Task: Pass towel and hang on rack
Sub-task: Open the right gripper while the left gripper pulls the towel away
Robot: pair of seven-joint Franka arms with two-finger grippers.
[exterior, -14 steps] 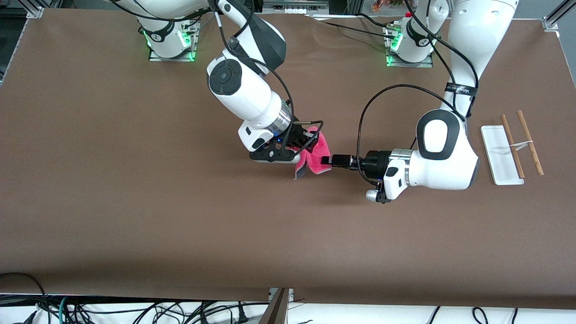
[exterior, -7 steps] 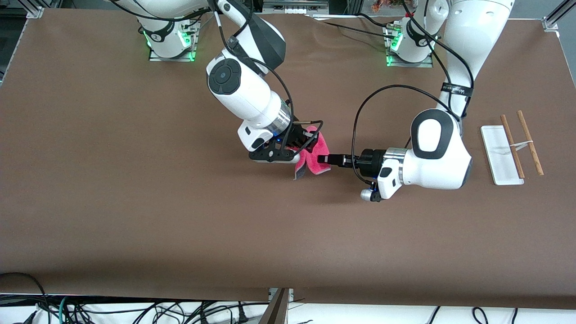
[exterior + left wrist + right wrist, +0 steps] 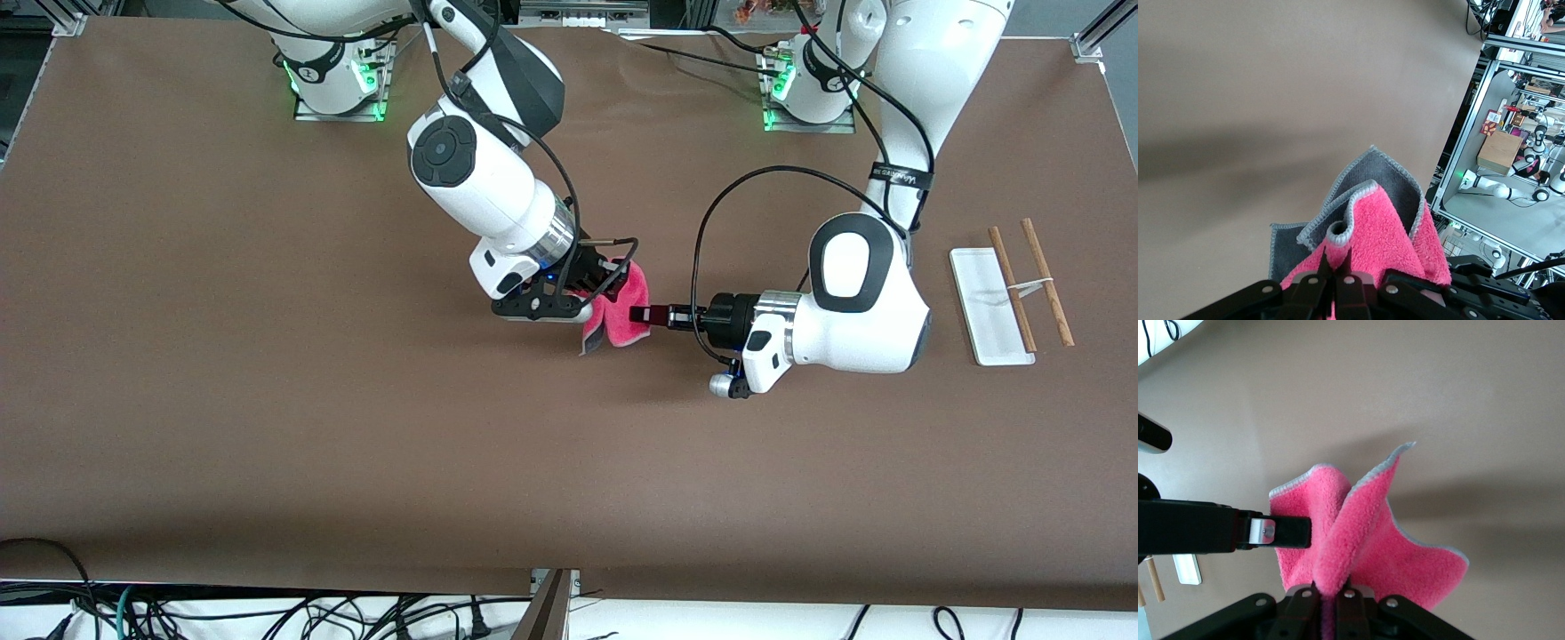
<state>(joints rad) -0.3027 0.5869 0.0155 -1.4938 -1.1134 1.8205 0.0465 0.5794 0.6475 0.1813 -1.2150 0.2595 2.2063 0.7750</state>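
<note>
**A:** Where do we find the towel (image 3: 620, 313)?

**B:** Held above the middle of the table (image 3: 267, 400), pinched from both ends. The right gripper (image 3: 594, 293) has its fingers clamped on a fold of it; the left gripper (image 3: 638, 315), lying level, has its fingers closed on the towel's edge at about three o'clock of the cloth.

**A:** How much open room surrounds the pair?

**B:** We see bare brown surface all round — a broad stretch toward six o'clock down to the table's front edge. The rack (image 3: 1003, 300) stands well apart, toward the left arm's end of the table.

**A:** What do the wrist views add?

**B:** The left wrist view shows the dark grey reverse and pale stitched trim of the towel (image 3: 1371, 233), hardly visible from the front. The right wrist view shows the fluffy pink pile of the towel (image 3: 1358, 540) bunched into folds, with the left gripper's flat dark fingers (image 3: 1286, 531) closed on one flap.

**A:** And the rack's shape?

**B:** A flat white rectangular base with two thin brown rods, parallel — joined by a white crosspiece.
</note>
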